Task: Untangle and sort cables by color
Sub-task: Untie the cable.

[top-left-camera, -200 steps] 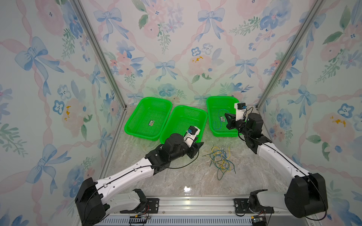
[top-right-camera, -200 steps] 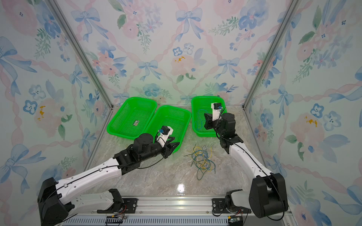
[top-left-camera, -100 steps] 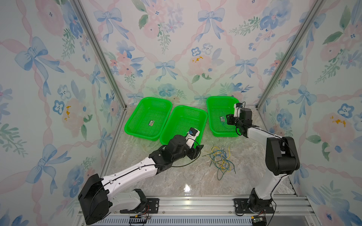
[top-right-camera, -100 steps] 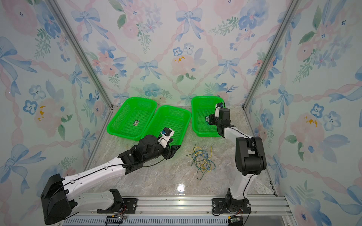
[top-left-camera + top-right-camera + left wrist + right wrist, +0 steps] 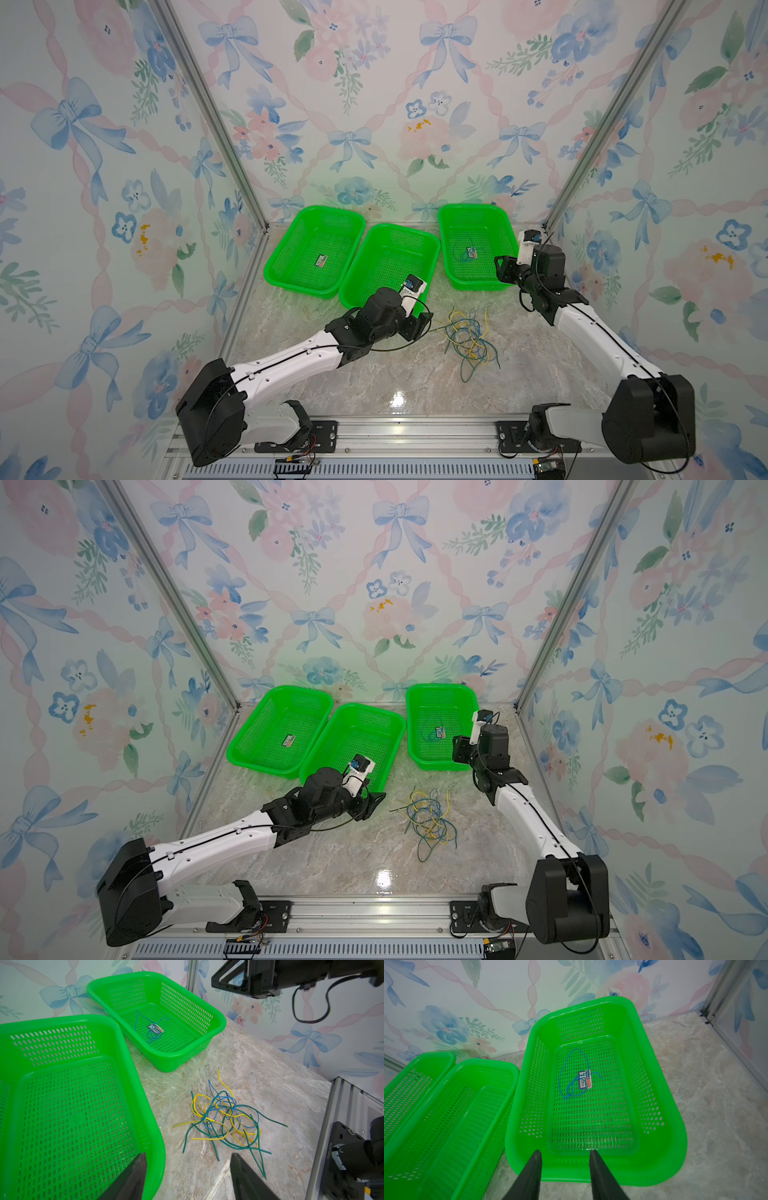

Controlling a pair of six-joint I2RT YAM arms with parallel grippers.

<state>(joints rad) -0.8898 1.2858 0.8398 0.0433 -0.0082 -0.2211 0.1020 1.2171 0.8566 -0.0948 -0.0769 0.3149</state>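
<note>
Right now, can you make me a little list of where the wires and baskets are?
Tangle: yellow, blue and dark green cables knotted on the table, outside the baskets
Right basket: one blue cable inside
Middle basket: no cable seen
Left basket: only a sticker seen
Left tool: open, empty, facing the tangle
Right tool: open, empty, by the right basket's rim

Cable tangle (image 5: 465, 336) on table (image 5: 374, 374), baskets (image 5: 388, 227) behind, one cable (image 5: 559, 1082) in rightmost basket (image 5: 591, 1002)
</note>
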